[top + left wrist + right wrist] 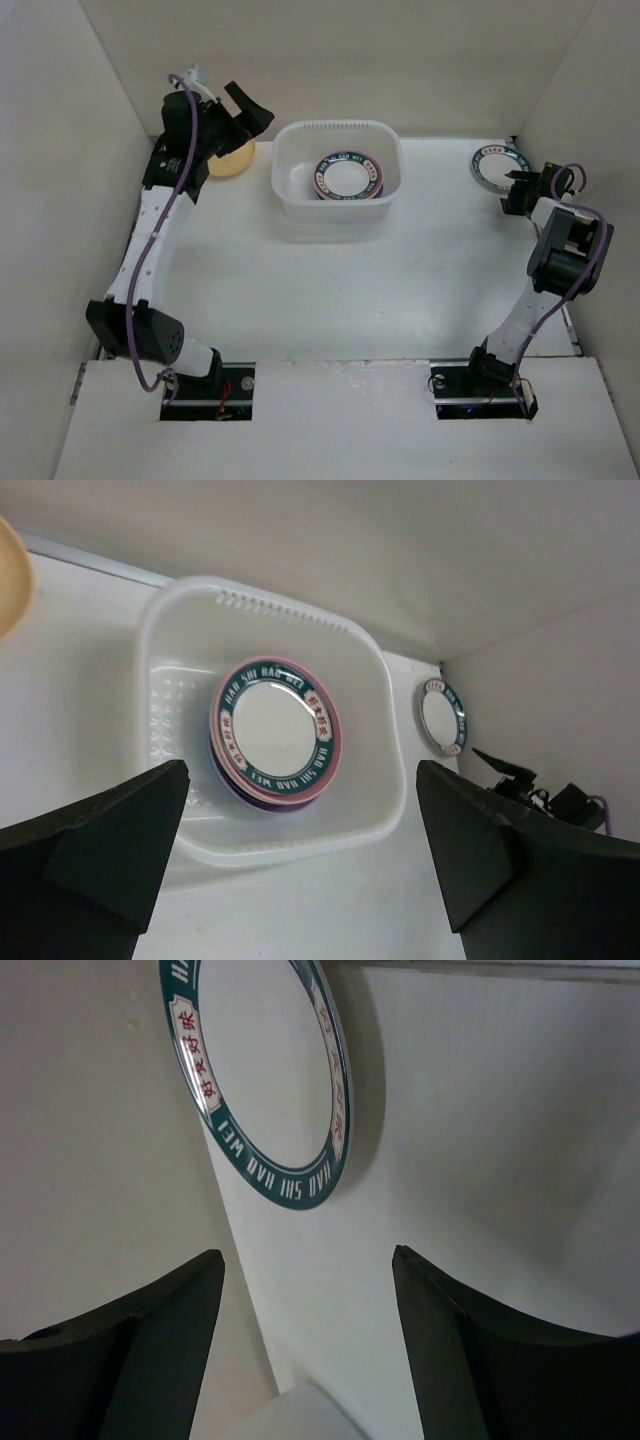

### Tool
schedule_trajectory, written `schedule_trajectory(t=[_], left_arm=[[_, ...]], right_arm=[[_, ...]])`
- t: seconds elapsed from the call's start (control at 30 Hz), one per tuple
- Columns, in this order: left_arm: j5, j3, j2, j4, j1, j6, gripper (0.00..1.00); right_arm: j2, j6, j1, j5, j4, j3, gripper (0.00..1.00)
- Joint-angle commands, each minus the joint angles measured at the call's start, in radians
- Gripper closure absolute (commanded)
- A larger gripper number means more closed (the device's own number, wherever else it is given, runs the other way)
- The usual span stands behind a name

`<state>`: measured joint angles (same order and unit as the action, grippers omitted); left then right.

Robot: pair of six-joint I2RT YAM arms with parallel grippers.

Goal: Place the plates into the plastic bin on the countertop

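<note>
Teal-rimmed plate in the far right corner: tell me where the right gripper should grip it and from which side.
Grip the near rim of the teal-rimmed plate, coming from the robot's side with the right gripper. It appears to lie flat on the countertop close to the back wall and right wall, so only the near edge looks open; one finger likely must slip under the rim.

Yellow plate [236, 163] partly behind left arm [150, 228]

In plastic bin [290, 195], plate stack [348, 176] lies flat; teal-rimmed plate [497, 166], yellow plate [235, 160] on countertop [330, 290].
</note>
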<state>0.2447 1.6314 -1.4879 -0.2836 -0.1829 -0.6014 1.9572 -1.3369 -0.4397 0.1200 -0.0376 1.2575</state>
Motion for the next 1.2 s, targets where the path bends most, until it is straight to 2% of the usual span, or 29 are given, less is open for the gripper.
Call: schedule_trajectory(t=[0.0, 0.3, 0.6, 0.73, 0.93, 1.0, 1.17], left_arm=[[-0.019, -0.093, 0.073, -0.019, 0.065, -0.004, 0.0], [-0.015, -0.205, 0.205, -0.069, 0.191, -0.021, 0.0], [-0.019, -0.219, 0.247, -0.123, 0.253, -0.021, 0.0], [-0.022, -0.205, 0.25, -0.146, 0.27, -0.024, 0.0], [-0.047, -0.193, 0.248, -0.167, 0.27, -0.024, 0.0], [-0.059, -0.196, 0.248, -0.169, 0.267, -0.024, 0.0], [-0.071, -0.203, 0.242, -0.169, 0.257, -0.026, 0.0]], right_arm=[[0.061, -0.071, 0.015, 0.017, -0.007, 0.083, 0.27], [0.184, -0.111, 0.04, -0.008, 0.044, 0.215, 0.29], [0.304, -0.186, 0.042, -0.013, 0.065, 0.313, 0.38], [0.351, -0.234, 0.048, 0.0, 0.065, 0.339, 0.51], [0.381, -0.261, 0.052, -0.002, 0.059, 0.382, 0.9], [0.381, -0.271, 0.054, 0.004, 0.058, 0.387, 1.0], [0.306, -0.272, 0.084, 0.001, 0.041, 0.315, 1.0]])
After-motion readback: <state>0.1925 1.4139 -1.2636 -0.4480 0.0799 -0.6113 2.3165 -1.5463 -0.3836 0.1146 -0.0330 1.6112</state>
